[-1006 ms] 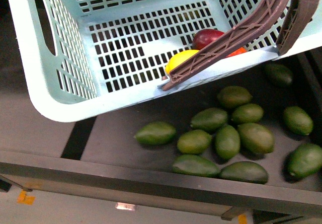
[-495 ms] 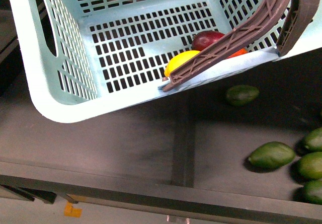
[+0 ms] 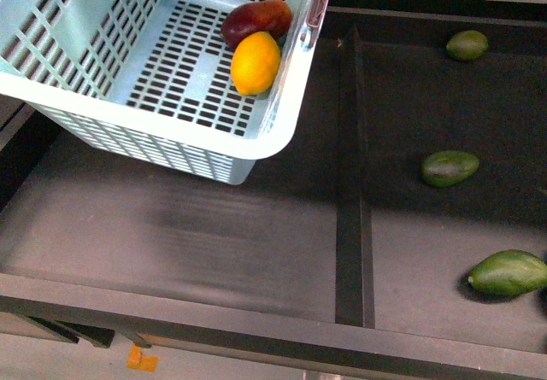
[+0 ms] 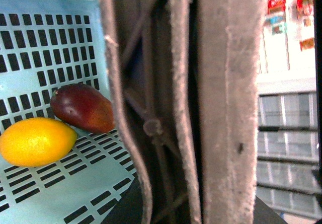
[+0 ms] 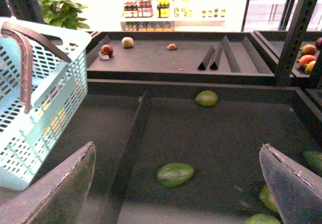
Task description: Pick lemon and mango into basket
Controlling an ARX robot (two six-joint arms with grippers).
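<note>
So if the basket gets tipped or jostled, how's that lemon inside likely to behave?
The lemon is a smooth oval, so it would probably roll across the slotted floor of the basket. The mango touching it may block one direction. It looks firm, unlikely to bruise easily.

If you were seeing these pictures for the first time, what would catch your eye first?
The teal basket at the front view's upper left, held above the dark shelf, with the lemon and the dark red mango touching inside it. Next, green fruits scattered right of the divider, one midway. The right gripper's fingers stand wide apart, empty.
</note>
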